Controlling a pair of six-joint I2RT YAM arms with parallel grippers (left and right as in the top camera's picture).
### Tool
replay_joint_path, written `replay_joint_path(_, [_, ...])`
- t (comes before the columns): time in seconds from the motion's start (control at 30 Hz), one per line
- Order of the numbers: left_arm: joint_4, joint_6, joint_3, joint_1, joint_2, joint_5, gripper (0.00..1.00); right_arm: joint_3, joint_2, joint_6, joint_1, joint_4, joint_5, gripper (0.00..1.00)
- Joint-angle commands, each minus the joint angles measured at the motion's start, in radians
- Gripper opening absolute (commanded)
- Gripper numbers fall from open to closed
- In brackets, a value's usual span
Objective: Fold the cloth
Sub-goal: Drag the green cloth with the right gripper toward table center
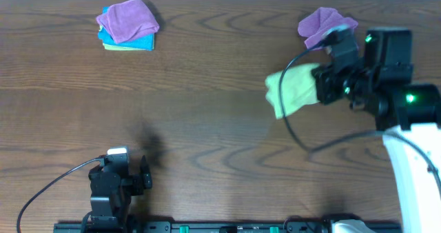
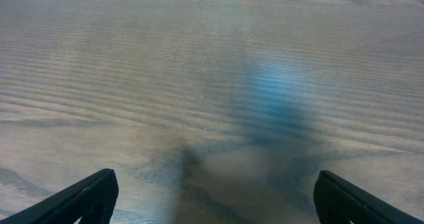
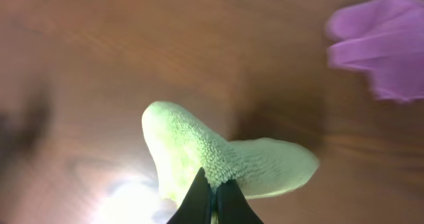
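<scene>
Overhead: the cloth (image 1: pixel 293 88) is held up over the right side of the table (image 1: pixel 207 123), bunched into a rumpled lump, not spread flat. The right gripper (image 1: pixel 321 80) is at its right edge. A purple cloth (image 1: pixel 324 23) lies just beyond, and a purple-and-blue pile (image 1: pixel 127 25) lies well apart at the far left. The left gripper (image 1: pixel 119 174) is parked near the front edge.

Left wrist: its fingers (image 2: pixel 86 197) stand spread wide over bare wood and grasp nothing.

Right wrist: the jaws are pinched tight on a ridge of the green fabric, which droops to either side. It hangs clear of the table.

Assessment: no neat fold is visible. The cloth has been picked up, but laying it out and folding it are not yet done.
</scene>
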Motion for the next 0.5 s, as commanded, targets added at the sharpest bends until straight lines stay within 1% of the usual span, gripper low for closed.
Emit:
replay_joint_path(0.0, [-0.018,0.014,-0.018,-0.004,-0.006,-0.018,0.95,0.008,-0.040,-0.013,0.092,-0.048,-0.071,0.01])
replay_joint_path(0.13, [-0.018,0.014,-0.018,-0.004,-0.006,-0.018,0.95,0.008,-0.060,0.034,0.235,-0.076,-0.122,0.01])
replay_joint_path(0.3, [-0.018,0.014,-0.018,-0.004,-0.006,-0.018,0.95,0.008,-0.060,0.108,0.414,-0.054,-0.180,0.01])
replay_joint_path(0.4, [-0.018,0.014,-0.018,-0.004,-0.006,-0.018,0.96,0.008,-0.060,0.146,0.493,-0.006,-0.195,0.01])
replay_joint_path(0.47, [-0.018,0.014,-0.018,-0.004,-0.006,-0.018,0.96,0.008,-0.054,0.148,0.514,0.017,-0.190,0.01])
